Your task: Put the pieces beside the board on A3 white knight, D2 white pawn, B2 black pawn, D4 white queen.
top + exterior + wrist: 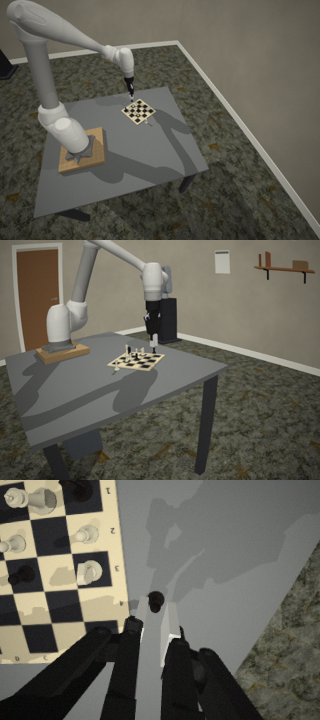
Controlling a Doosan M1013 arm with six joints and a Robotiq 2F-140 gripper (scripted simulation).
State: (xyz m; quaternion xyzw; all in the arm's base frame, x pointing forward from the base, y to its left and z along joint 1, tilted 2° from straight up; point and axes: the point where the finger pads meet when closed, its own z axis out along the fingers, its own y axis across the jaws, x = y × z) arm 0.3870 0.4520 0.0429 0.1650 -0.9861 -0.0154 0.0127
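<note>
1. The gripper pointed downward, its fingertips a narrow distance apart at the black pawn; whether they grasped it or merely flanked it could not be told.
2. This pawn was upright outside the chessboard, near its edge, at about 11 o'clock from the board's centre in the top view. B2 was unoccupied.
3. The white knight stood upright on A3, toward 10 o'clock from the black pawn in the wrist view.
4. The white pawn stood upright on C2.
5. The white queen stood upright on the table beside the board, at about 5 o'clock from the board's centre in the top view. D4 was unoccupied.
6. A second black pawn stood on C3.
</note>
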